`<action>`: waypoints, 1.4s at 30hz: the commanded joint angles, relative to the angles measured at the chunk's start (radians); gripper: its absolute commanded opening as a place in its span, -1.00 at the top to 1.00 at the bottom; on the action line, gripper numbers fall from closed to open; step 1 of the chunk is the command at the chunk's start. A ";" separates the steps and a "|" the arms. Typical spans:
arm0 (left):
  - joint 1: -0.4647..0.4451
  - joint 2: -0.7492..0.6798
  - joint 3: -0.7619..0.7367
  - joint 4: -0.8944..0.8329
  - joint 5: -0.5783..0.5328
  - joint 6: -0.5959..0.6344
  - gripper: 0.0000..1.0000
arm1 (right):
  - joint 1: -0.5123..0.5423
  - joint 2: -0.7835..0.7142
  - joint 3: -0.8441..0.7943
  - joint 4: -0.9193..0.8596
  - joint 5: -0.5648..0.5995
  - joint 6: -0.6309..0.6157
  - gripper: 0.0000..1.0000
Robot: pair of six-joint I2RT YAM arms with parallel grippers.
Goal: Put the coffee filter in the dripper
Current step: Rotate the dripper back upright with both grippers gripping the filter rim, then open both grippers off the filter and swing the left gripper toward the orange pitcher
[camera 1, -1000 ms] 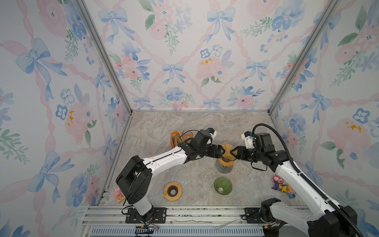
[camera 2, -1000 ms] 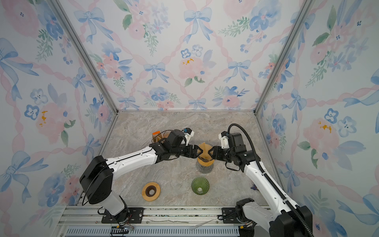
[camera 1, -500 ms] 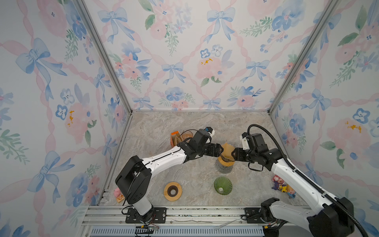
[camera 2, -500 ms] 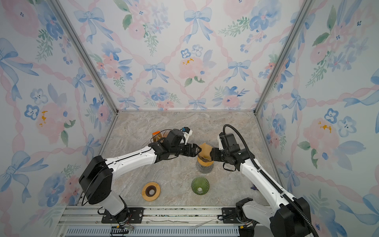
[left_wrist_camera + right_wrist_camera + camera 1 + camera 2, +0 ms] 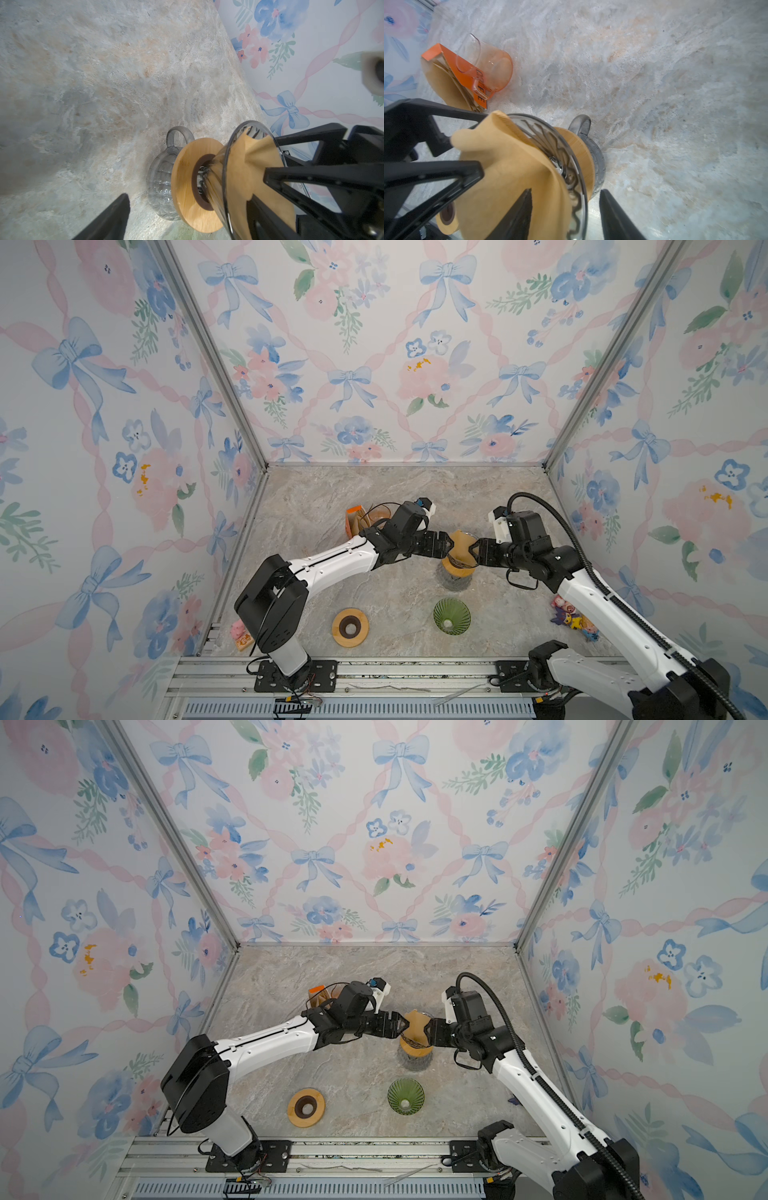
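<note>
Marble-patterned tabletop (image 5: 316, 506), boxed in by floral wallpaper.

Noted nearest the rail: spare wooden ring (image 5: 350, 627) and green glass dripper (image 5: 451, 616), both unattended and well apart from the work.

Noted at mid-table: glass server (image 5: 160, 187) carrying wooden collar (image 5: 187, 187) and clear glass dripper (image 5: 556, 143), upright. Found brown paper coffee filter (image 5: 512, 166) inside that dripper's cone, not fully seated, with one lobe standing proud of the rim on the left arm's side.

Found left gripper (image 5: 448, 545) spread wide and pinching nothing, one fingertip (image 5: 473, 169) against the raised paper. Found right gripper (image 5: 565, 193) part spread and straddling the rim, one finger inside on the paper, the outer one just clear of the glass. No pinch seen.

Noted farther back: orange filter packet (image 5: 433, 53) and orange-tinted glass cup (image 5: 492, 68), side by side, away from both arms.

Step in hand, as judged: seating and smoothing the filter, with placement largely done. Called for next: pressing the proud lobe down against the ribbed wall, then backing both grippers out level, without dragging paper along or nudging the dripper off its collar.
</note>
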 commanded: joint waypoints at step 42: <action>0.159 -0.250 0.039 -0.059 -0.424 0.182 -0.68 | 0.283 -0.274 0.146 -0.084 0.284 -0.029 -1.00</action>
